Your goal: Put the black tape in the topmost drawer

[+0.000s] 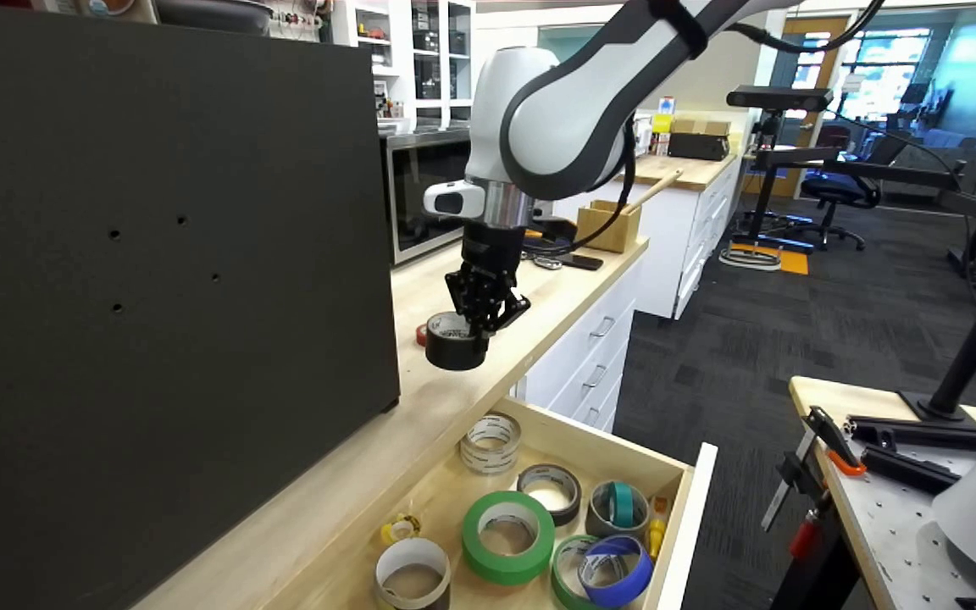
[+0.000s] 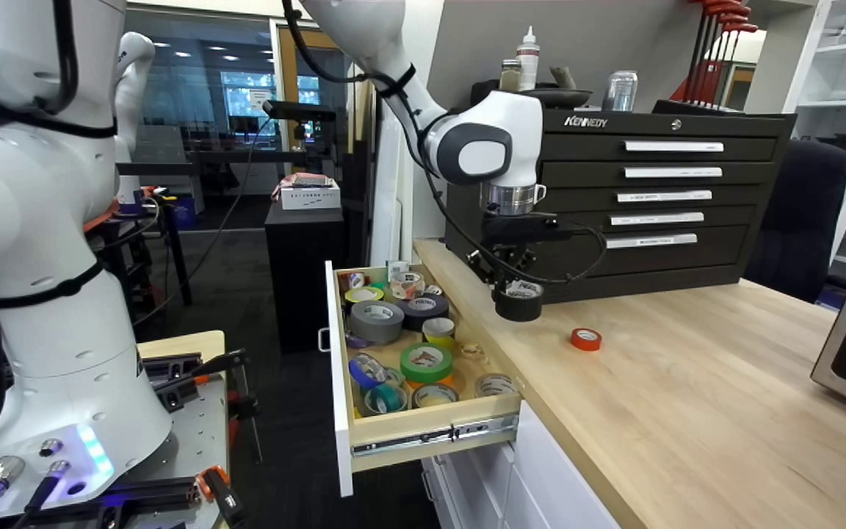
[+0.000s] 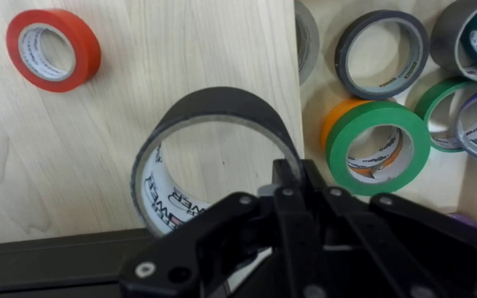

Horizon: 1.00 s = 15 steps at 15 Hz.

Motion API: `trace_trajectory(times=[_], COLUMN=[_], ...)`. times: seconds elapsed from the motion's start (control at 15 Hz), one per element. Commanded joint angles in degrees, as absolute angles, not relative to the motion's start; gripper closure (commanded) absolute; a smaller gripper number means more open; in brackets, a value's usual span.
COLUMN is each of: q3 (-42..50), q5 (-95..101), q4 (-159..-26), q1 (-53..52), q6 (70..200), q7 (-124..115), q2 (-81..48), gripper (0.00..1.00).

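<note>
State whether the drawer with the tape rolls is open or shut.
Open: in both exterior views, the drawer juts out beyond the edge of the counter, tape rolls exposed inside.

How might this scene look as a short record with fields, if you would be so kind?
Gripper: closed on one side of the ring of the black tape
Tape position: above the wooden counter, near its edge
Destination: open drawer
Drawer contents: several rolls, including a green roll stacked on an orange roll
Loose on counter: red tape, lying flat
Also on counter: black Kennedy chest, its drawers shut
Task status: black tape not yet in the drawer
</note>
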<state>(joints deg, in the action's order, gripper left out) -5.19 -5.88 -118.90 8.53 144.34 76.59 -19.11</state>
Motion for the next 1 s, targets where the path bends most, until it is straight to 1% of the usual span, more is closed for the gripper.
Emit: trace_trajectory(times=[0.0,0.4,0.93], q3=[-6.1,-4.4,-5.2], q5=[-9.1,-9.9,-7.6], q4=[-128.2,-139.5,-140.9], q1=[8.9,5.0,-0.5], q6=[143.3,140.6,141.1], q7=[77.5,72.8,67.8], q2=[-9.0,1.7,-0.2], gripper=[0.97,0.97,0.97])
